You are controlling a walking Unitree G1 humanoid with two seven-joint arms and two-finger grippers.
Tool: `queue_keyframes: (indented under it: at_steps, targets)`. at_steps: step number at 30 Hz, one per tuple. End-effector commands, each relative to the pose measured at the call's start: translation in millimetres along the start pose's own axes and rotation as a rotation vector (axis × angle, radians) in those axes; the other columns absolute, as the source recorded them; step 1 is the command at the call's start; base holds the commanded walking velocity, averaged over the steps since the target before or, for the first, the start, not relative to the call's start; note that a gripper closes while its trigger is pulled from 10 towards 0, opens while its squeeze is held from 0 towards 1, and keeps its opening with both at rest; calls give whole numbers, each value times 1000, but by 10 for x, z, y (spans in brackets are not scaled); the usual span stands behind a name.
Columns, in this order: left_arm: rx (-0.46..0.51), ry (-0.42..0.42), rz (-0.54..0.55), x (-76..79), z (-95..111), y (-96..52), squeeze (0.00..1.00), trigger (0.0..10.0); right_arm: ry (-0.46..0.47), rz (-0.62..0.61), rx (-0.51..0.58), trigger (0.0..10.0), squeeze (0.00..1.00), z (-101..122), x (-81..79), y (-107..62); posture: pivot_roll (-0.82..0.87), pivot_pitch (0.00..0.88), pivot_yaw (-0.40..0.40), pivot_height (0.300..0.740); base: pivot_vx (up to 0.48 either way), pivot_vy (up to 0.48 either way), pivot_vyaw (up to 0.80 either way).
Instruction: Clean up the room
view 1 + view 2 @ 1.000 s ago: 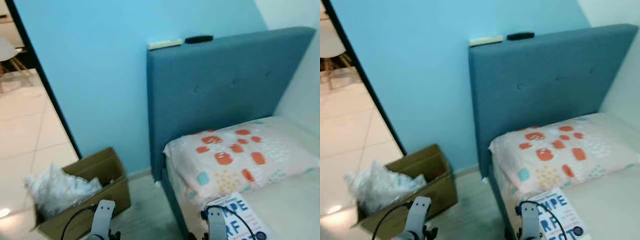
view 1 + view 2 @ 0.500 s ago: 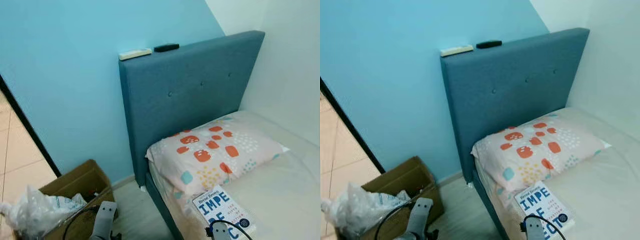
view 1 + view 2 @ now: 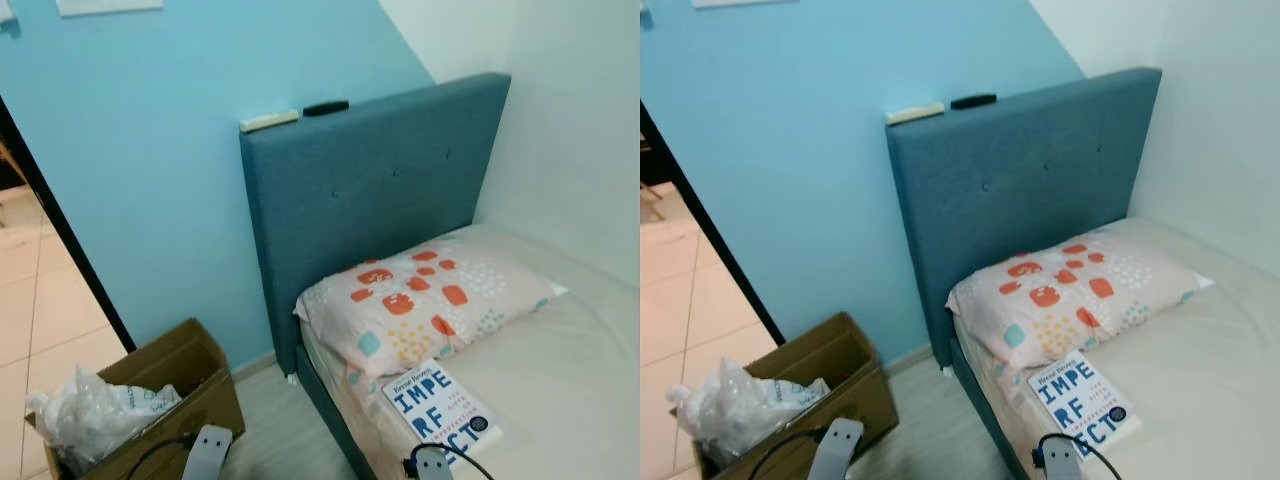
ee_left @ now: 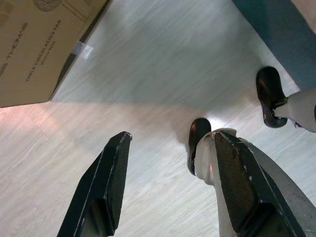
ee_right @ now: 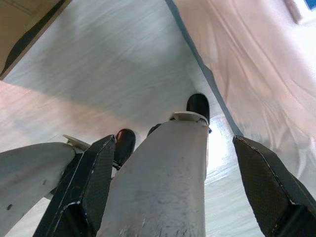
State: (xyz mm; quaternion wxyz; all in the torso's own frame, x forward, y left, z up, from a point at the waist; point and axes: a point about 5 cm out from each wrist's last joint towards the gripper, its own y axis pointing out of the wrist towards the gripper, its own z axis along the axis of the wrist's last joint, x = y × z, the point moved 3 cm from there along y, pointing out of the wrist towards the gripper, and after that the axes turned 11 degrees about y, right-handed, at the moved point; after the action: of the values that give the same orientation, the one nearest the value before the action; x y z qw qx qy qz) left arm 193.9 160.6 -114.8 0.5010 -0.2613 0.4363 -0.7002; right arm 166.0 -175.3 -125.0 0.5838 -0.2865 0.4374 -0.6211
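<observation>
Early days at the bedside, and both grippers hang empty over the floor.

The white-and-blue paperback book (image 3: 441, 413) lies on the cream mattress (image 3: 560, 370) near its edge, just below the pillow with orange and teal blotches (image 3: 420, 303), and it looks the likeliest thing left to tidy. On top of the teal upholstered headboard (image 3: 370, 200) rest a flat cream object (image 3: 268, 121) and a slim black one (image 3: 325, 107), both unmoved, by my reading. The brown cardboard box (image 3: 170, 385) on the pale wood-look floor (image 4: 163, 74) already holds a crumpled clear plastic bag (image 3: 85, 415). The left gripper (image 4: 165, 187) has its black fingers spread, nothing between them; the right gripper (image 5: 170, 182) is likewise spread wide and idle. Most of the job seems ahead.
</observation>
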Motion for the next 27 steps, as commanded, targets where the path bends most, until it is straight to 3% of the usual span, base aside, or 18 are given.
queue_keyframes:
  at_steps: [1, 5, 11, 27]
  targets:
    - [10, 18, 9, -37, 18, -4, 0, 10000, -11, -3, -26, 10000, 0, -64, -17, 0, -2, 0, -4, 722, 0, 0, 0]
    - [-13, 66, 2, -19, 3, -1, 0, 10000, -6, -5, -23, 10000, 0, -52, -15, 1, -1, 0, -4, 722, -205, 0, 0]
    - [-25, 64, -2, -8, -12, 0, 0, 10000, -15, -5, -24, 10000, 0, -42, -12, 2, 4, 0, -8, 722, -160, 0, 0]
    - [-36, 50, -28, 51, -54, 1, 0, 10000, -41, 0, -41, 10000, 0, -89, -32, 1, 4, 0, -7, 722, -480, 0, 0]
